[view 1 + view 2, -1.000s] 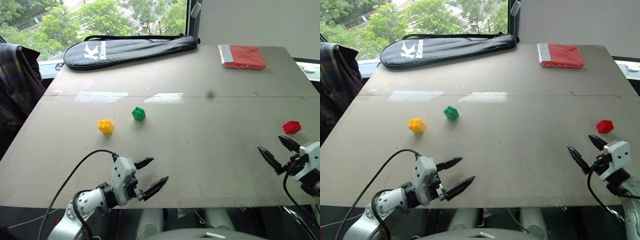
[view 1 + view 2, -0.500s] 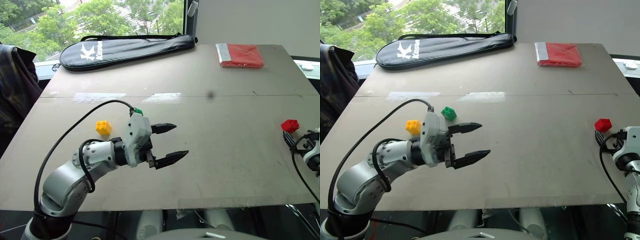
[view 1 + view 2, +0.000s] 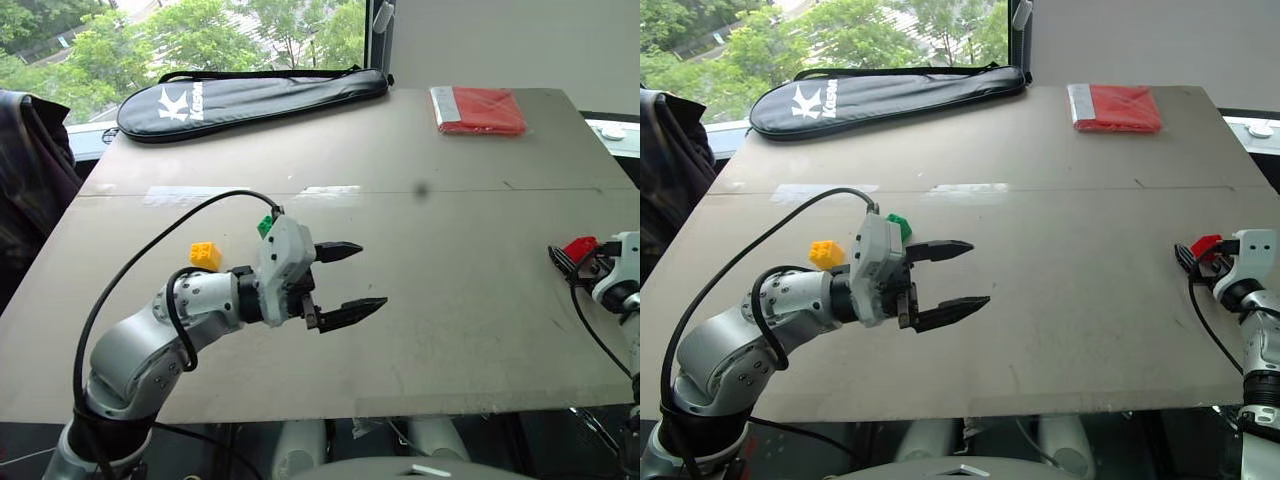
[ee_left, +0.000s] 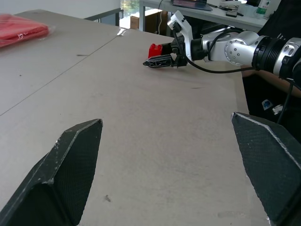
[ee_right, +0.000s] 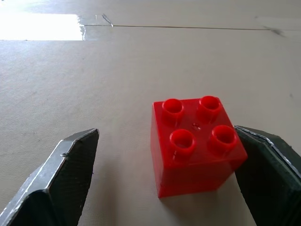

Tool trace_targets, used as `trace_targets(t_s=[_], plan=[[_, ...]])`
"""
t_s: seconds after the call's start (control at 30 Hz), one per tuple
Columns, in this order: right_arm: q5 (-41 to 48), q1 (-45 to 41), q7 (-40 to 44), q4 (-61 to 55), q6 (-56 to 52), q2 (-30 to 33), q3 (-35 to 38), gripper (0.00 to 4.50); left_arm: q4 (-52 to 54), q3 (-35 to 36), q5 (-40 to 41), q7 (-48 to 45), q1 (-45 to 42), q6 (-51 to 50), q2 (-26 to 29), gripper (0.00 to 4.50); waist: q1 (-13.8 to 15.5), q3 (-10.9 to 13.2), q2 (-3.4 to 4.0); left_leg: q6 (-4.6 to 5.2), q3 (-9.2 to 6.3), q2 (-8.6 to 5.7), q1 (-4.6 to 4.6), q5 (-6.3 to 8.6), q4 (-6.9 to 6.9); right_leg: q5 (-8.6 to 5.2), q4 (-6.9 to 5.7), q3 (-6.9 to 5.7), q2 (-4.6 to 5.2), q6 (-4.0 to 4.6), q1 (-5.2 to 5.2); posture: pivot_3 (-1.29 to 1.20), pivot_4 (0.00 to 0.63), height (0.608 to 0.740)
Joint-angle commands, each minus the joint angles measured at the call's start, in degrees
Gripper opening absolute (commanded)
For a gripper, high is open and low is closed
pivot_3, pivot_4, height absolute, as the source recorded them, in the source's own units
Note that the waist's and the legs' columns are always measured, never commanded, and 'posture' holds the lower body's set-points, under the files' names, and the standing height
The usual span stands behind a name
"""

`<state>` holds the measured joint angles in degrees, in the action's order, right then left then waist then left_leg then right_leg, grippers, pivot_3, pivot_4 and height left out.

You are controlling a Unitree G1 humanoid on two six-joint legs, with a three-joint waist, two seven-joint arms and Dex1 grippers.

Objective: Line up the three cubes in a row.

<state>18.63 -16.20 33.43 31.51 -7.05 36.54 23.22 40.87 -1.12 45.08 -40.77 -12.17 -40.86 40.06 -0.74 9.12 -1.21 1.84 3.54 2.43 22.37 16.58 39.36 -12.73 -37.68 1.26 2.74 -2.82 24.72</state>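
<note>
The left gripper (image 3: 352,276) hung with jaws wide and empty above the counter (image 3: 450,330), the yellow cube (image 3: 205,256) and green cube (image 3: 265,225) just behind it. At the right edge, the red cube (image 5: 195,143) sat between the right gripper's (image 3: 565,262) open jaws, ungripped, against one finger.

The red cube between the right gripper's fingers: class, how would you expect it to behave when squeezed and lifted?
The red cube looks like hard moulded plastic, so probably stiff and light. Its glossy sides may slip between the right gripper fingers. It sits flat on the table with square faces, so it will likely slide rather than roll.
</note>
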Motion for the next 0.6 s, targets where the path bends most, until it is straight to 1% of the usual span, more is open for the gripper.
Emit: trace_targets(t_s=[0.03, 0.07, 0.1, 0.13, 0.17, 0.2, 0.3, 0.43, 0.5, 0.6], plan=[[-0.37, -0.85, 1.00, 0.32, 1.79, 1.71, 0.24, 3.01, 2.25, -0.14, 0.03, 0.42, -0.49, 0.35, -0.03, 4.50, -0.02, 0.00, 0.00, 0.00, 0.00, 0.00, 0.01, 0.00, 0.00, 0.00, 0.01, 0.00, 0.00, 0.00, 0.00, 0.00, 0.150, 0.708], [-0.53, -0.75, 1.15, 0.35, 2.01, 1.67, 0.14, 2.78, 2.32, -0.16, 0.01, 0.50, -0.43, 0.34, -0.05, 4.50, -0.03, 0.00, 0.00, 0.00, 0.01, 0.00, 0.01, 0.00, 0.00, 0.00, 0.01, 0.00, 0.00, 0.00, 0.00, 0.00, 0.150, 0.708], [-0.61, -0.57, 1.23, 0.26, 2.15, 1.61, 0.12, 2.44, 2.45, -0.19, 0.09, 0.62, -0.42, 0.25, -0.06, 4.50, -0.04, 0.00, 0.00, 0.00, 0.01, 0.00, 0.01, 0.00, 0.00, 0.00, 0.02, 0.00, 0.00, 0.00, 0.00, 0.00, 0.150, 0.708], [-0.62, -0.30, 1.22, -0.03, 2.22, 1.51, 0.16, 1.87, 2.55, -0.20, 0.19, 0.71, -0.44, 0.15, -0.07, 4.50, -0.04, 0.00, 0.00, 0.00, 0.01, 0.00, 0.00, 0.00, 0.00, 0.00, 0.01, 0.01, 0.00, 0.00, 0.00, 0.00, 0.150, 0.708], [-0.59, 0.06, 1.18, -0.48, 2.26, 1.38, 0.20, 1.41, 2.59, -0.20, 0.29, 0.80, -0.43, 0.09, -0.04, 4.50, -0.06, 0.00, 0.00, 0.00, 0.00, 0.00, 0.00, 0.00, 0.00, 0.00, 0.00, 0.01, 0.00, 0.00, 0.00, 0.00, 0.150, 0.708], [-0.58, 0.66, 1.06, -1.38, 2.26, 1.17, 0.20, 1.33, 2.60, -0.20, 0.34, 0.80, -0.35, 0.10, 0.05, 4.50, -0.06, 0.00, 0.00, 0.00, 0.00, 0.00, 0.00, 0.00, 0.00, 0.00, 0.00, 0.01, 0.00, 0.00, 0.00, 0.00, 0.150, 0.708], [0.26, 3.20, 0.06, -6.79, 0.67, -0.45, 0.05, 1.33, 2.37, -0.42, -0.06, 0.48, 0.21, 0.43, 0.48, 4.50, -0.03, 0.00, 0.00, -0.01, -0.02, 0.00, -0.01, 0.00, 0.00, 0.00, -0.02, -0.01, 0.00, -0.01, 0.00, 0.00, 0.150, 0.708], [1.82, 9.63, -5.80, -23.94, -5.10, -7.11, -1.84, 1.33, 1.00, -1.32, -3.01, -1.18, 2.40, 2.21, 1.70, 4.50, -0.15, -0.03, 0.02, -0.01, -0.06, 0.01, 0.02, 0.00, -0.01, 0.00, -0.04, -0.02, 0.00, -0.02, 0.04, 0.00, 0.150, 0.708], [1.73, 13.76, -8.98, -34.11, -8.20, -11.05, -4.44, 1.33, -0.10, -1.74, -4.87, -2.39, 4.07, 3.89, 2.01, 4.50, -0.20, -0.01, 0.04, -0.02, -0.12, 0.07, 0.01, 0.00, -0.03, 0.00, -0.06, -0.07, -0.07, -0.02, 0.04, 0.00, 0.150, 0.708], [-0.86, 18.39, -15.20, -46.16, -11.72, -17.02, -9.72, 1.33, -1.90, -2.29, -7.09, -4.16, 5.51, 6.01, 2.00, 4.50, -0.07, 0.00, 0.06, -0.07, -0.16, 0.09, 0.01, -0.03, -0.04, -0.03, -0.12, -0.15, -0.06, 0.00, 0.06, 0.00, 0.150, 0.708]])
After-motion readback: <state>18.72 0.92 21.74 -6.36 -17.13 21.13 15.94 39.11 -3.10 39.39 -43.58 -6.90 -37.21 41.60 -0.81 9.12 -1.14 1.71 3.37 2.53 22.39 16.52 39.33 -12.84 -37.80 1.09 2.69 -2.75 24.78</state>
